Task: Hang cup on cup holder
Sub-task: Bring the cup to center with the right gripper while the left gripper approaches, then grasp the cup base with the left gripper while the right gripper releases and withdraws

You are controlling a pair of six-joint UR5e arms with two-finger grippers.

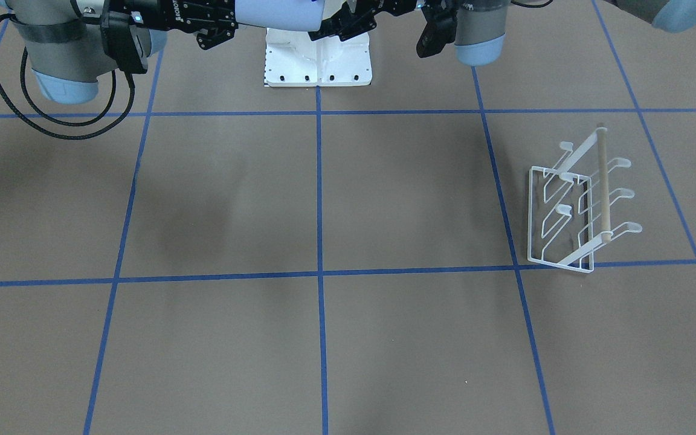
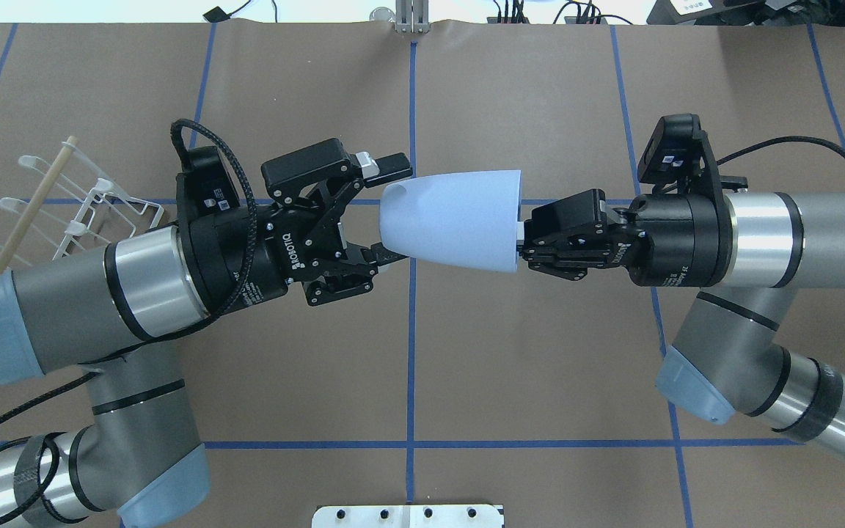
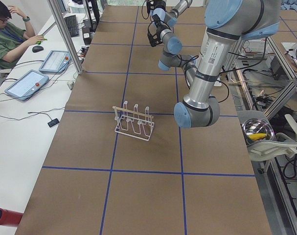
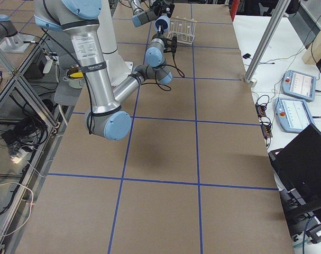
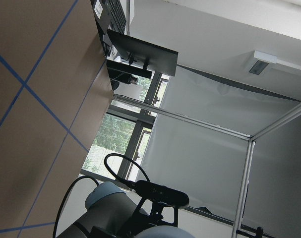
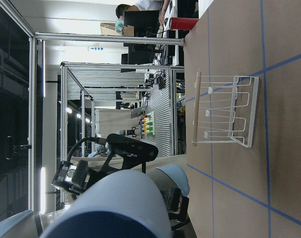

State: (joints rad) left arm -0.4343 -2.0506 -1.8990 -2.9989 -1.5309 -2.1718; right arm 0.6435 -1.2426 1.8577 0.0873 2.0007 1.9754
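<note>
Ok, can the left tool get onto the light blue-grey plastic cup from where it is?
Probably yes: the open left tool flanks the narrow end of the light blue-grey plastic cup, nothing between; the right tool grips only its wide rim.

I'm looking at a brown table (image 3: 148,147) gridded with blue tape. Along one long side of it runs a white desk (image 3: 21,112) carrying two tablet-like pendants (image 3: 26,84). Aluminium frame racks (image 4: 17,95) stand along the opposite side. Past the table's edge, a window (image 5: 115,144) shows green trees.
</note>
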